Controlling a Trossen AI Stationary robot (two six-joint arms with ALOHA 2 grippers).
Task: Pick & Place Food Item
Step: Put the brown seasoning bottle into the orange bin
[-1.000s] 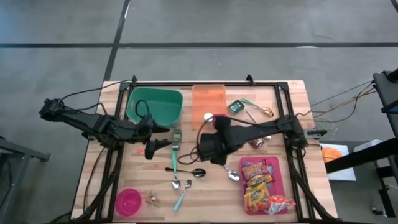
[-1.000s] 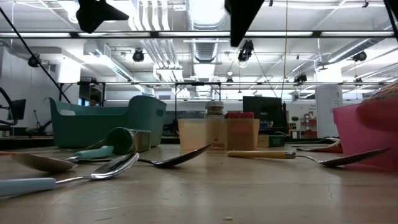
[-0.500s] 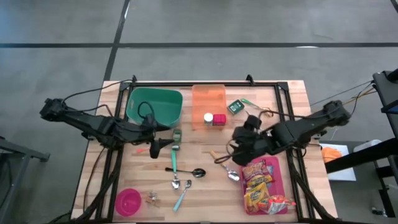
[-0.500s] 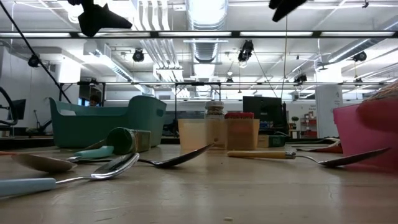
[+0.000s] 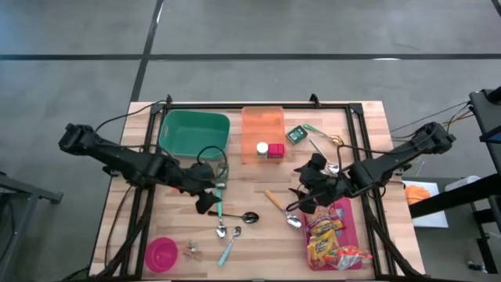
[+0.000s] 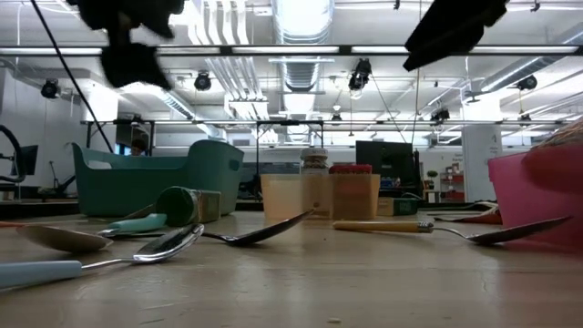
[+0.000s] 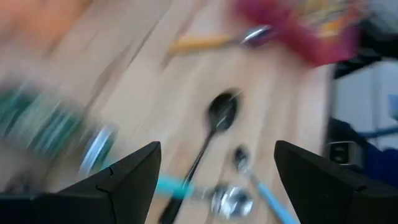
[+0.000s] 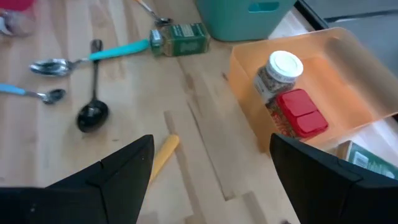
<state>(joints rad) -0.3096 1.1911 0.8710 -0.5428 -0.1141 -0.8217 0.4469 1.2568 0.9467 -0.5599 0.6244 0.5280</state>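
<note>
- Wooden desk (image 5: pixel 235 168) under bright ceiling lights, with grey floor all around it.
- Right end effector (image 5: pixel 310 188) hangs above the desk with its fingers spread apart and nothing between them. It is just beside the upper left corner of the pink tray (image 5: pixel 350 223).
- Snack packets (image 5: pixel 325 235) (the food) lie piled in that pink tray, near the front right part of the desk.
- Left end effector (image 5: pixel 205 196) hangs over the middle of the desk, fingers wide apart and empty too.
- Right under and beside the left end effector are spoons: a teal-handled spoon (image 5: pixel 219 215), a black spoon (image 5: pixel 244 217) and one more teal spoon (image 5: pixel 228 247).
- A wooden-handled spoon (image 5: pixel 280 207) lies between the two end effectors.
- An orange bin (image 5: pixel 262 121) sits at the back middle. It holds a white-lidded jar (image 8: pixel 275 74) and a red box (image 8: pixel 301 115).
- A green tub (image 5: pixel 194 135) sits left of the orange bin.
- A green packet (image 5: pixel 297 134) lies right of the orange bin.
- A pink bowl (image 5: pixel 161 252) sits at the front left corner.
</note>
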